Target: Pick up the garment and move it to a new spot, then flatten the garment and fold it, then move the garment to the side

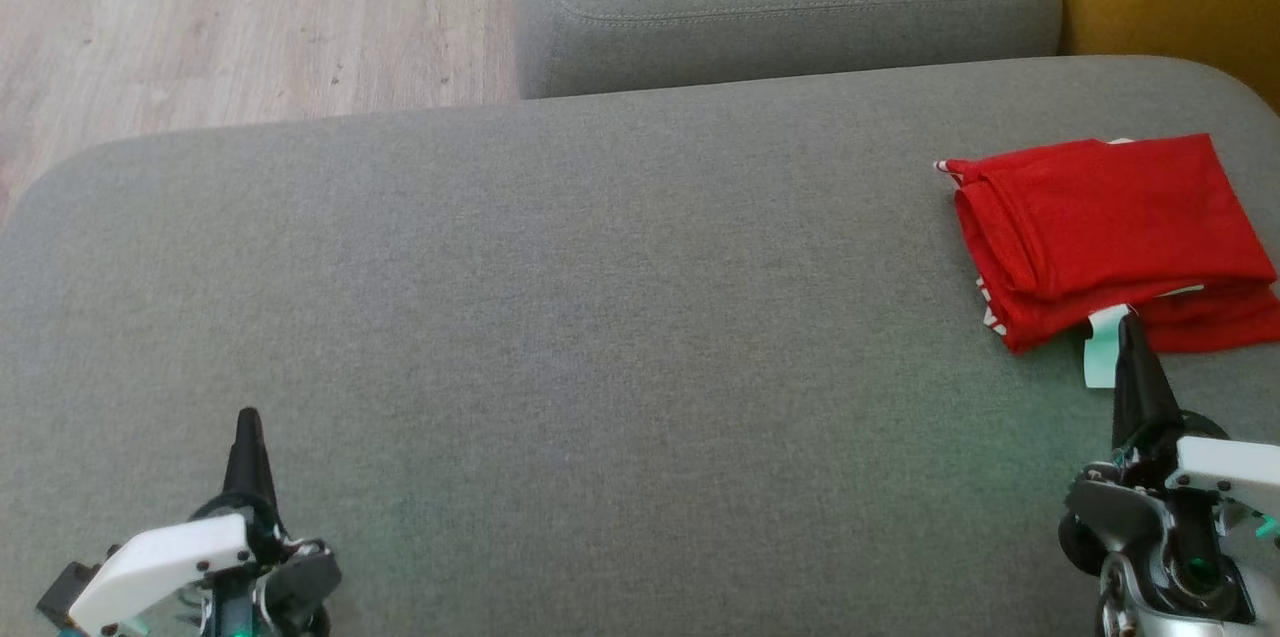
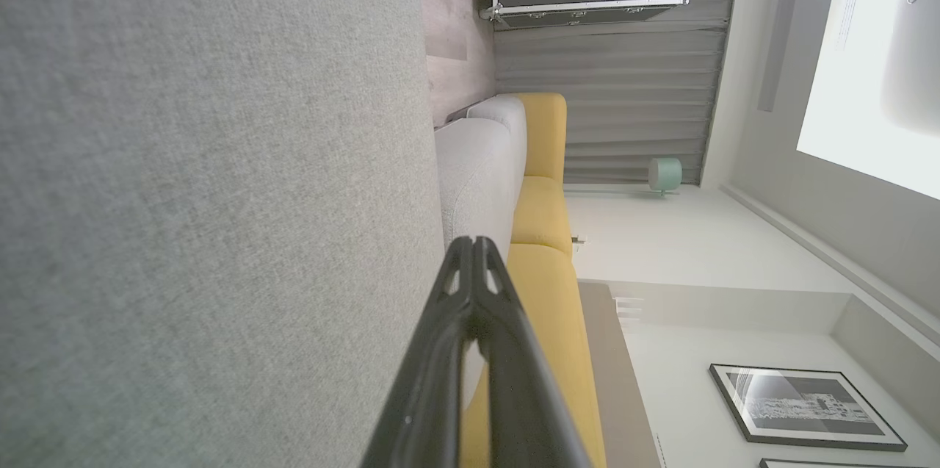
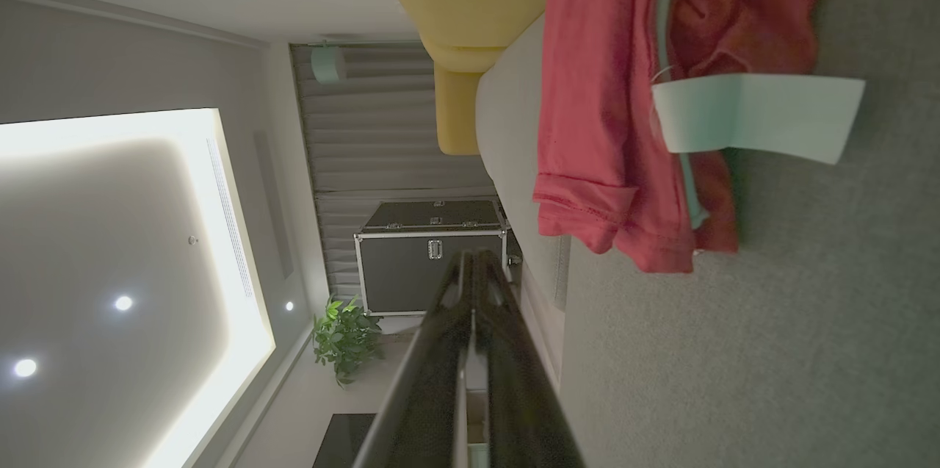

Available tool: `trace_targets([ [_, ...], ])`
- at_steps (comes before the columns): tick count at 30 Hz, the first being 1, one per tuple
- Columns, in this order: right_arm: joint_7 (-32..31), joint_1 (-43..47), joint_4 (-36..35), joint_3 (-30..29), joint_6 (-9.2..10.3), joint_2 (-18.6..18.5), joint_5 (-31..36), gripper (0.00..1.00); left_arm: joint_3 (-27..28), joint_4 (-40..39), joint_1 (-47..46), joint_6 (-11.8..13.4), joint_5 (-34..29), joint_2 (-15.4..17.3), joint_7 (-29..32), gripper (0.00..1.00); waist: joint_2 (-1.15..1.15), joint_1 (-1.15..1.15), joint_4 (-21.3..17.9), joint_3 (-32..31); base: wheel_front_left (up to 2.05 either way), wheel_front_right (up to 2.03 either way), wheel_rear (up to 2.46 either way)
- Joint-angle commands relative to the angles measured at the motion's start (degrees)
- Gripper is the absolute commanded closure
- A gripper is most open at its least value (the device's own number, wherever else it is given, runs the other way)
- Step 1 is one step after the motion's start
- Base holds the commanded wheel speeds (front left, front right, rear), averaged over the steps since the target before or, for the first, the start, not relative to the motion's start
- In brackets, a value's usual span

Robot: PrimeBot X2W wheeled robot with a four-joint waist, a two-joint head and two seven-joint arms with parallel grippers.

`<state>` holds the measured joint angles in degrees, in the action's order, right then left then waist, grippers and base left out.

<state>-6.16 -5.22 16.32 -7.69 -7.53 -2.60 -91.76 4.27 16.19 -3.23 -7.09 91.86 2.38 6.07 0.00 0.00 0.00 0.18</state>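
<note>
At the right end of the wide grey fabric sofa cushion [image 1: 600,317]: a folded red cloth garment [image 1: 1110,237], flat in a neat pile, with a pale paper tag [image 1: 1098,357] sticking out at the near edge. Just beside that tag: the right gripper [image 1: 1128,322], long dark fingers pressed together, holding nothing. Well apart, at the lower left over bare cushion: the left gripper [image 1: 247,415], fingers pressed together too, empty.

No text can be read. The pale tag [image 1: 1098,349] just beside the tip of the right claw [image 1: 1129,321] looks blank; white marks on the near edge of the red garment [image 1: 1100,217], left of that claw, are too small to make out.
</note>
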Motion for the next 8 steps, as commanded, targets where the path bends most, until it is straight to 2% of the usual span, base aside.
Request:
trace_targets([
  [1, -0.33, -0.97, -2.3, 1.16, 0.04, -0.28, -0.4, 1.0, 2.26, -2.12, -2.97, -0.4, 0.3, 0.5, 0.42, 1.0, 0.0, 0.0, 0.0, 0.0, 0.0, 0.0, 0.0],
  [8, -0.33, -0.97, -2.3, 1.16, 0.04, -0.28, -0.4, 1.0, 2.25, -2.12, -2.97, -0.4, 0.3, 0.5, 0.42, 1.0, 0.0, 0.0, 0.0, 0.0, 0.0, 0.0, 0.0],
])
